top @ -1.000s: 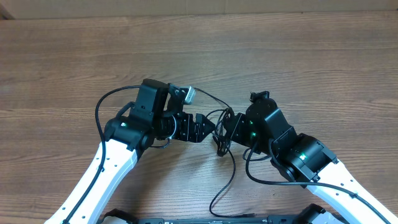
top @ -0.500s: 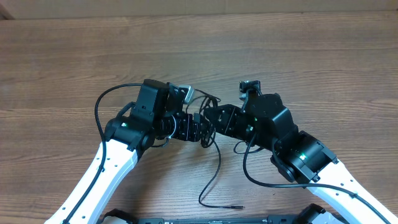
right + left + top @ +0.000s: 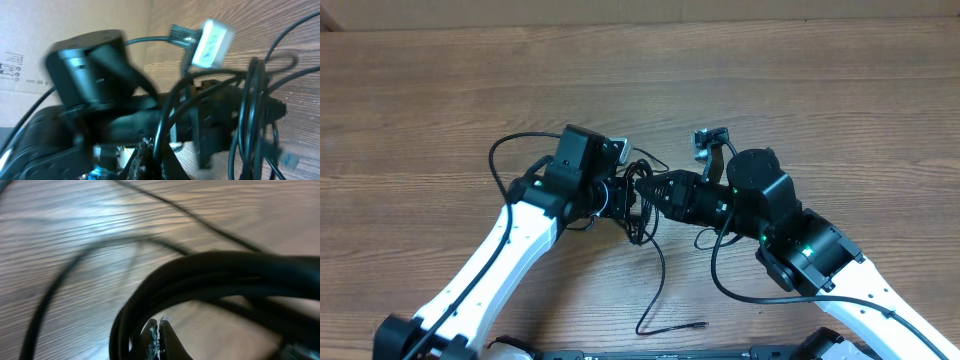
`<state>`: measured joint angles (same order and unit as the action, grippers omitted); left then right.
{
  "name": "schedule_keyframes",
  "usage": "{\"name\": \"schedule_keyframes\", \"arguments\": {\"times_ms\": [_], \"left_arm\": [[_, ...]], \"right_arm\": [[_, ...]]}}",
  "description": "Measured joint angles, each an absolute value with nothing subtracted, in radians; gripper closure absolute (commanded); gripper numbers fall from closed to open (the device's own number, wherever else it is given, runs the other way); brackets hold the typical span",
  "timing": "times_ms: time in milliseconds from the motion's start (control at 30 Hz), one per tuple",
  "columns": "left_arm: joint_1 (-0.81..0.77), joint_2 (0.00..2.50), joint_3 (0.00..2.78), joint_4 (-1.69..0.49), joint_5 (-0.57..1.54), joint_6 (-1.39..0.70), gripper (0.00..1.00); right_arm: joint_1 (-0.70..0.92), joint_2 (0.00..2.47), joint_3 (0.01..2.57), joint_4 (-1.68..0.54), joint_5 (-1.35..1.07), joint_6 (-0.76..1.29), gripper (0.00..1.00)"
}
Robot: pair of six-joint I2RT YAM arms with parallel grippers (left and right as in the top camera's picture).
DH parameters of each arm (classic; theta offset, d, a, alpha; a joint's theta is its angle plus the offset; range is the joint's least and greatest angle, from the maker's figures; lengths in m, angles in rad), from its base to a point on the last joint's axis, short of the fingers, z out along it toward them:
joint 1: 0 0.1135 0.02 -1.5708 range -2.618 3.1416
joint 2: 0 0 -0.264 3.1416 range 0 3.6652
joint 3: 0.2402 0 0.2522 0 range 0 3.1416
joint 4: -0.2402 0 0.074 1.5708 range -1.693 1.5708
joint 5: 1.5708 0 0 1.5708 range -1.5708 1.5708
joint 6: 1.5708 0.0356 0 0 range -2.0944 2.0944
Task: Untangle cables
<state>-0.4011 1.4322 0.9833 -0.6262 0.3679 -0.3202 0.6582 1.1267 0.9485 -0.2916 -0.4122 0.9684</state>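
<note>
Black cables (image 3: 664, 272) bunch between our 2 grippers: right gripper (image 3: 150, 150) pinches a strand; left gripper (image 3: 158, 330) closed, hold unclear.

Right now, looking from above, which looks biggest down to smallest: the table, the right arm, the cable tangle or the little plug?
1. table
2. right arm
3. cable tangle, bunched between the two grippers
4. little plug, at the loose cord's end
</note>
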Motion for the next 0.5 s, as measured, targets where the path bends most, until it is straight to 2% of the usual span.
{"name": "schedule_keyframes", "arguments": {"times_ms": [233, 500], "left_arm": [[-0.393, 1.486, 0.984, -0.627, 0.165, -0.437, 0.95], [-0.315, 1.486, 0.993, -0.625, 0.12, -0.584, 0.96]], "right_arm": [[0.503, 1.113, 0.944, -0.337, -0.465, 0.931, 0.96], [0.261, 1.1, 0.939, -0.683, -0.356, 0.815, 0.96]]}}
